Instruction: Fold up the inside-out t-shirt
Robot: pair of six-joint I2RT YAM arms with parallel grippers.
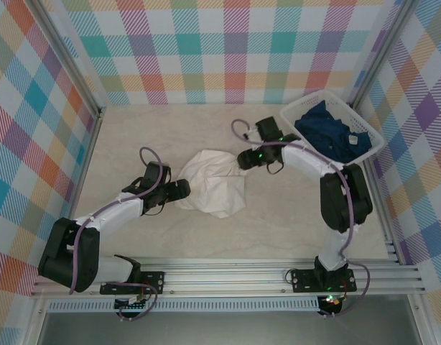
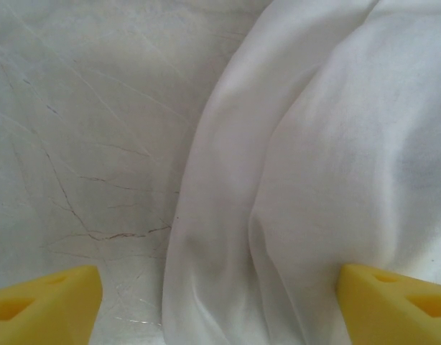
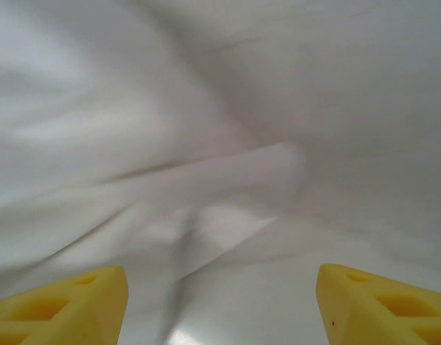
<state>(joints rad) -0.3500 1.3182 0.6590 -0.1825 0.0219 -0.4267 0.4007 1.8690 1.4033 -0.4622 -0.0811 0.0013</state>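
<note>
The t-shirt [image 1: 213, 190] is white, the garment [image 1: 328, 133] dark blue, the fingers [image 2: 44, 305] yellow, the walls [image 1: 228, 50] plaid.

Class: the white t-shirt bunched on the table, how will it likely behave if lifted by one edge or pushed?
Probably floppy: the t-shirt lies in soft folds, so it should sag from any held point. Likely light: its cloth looks thin. Pushed, it would probably bunch up on the table, not roll.

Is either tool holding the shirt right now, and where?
Nothing seems held. Left tool open at the shirt's edge; right tool open over its folds.
</note>
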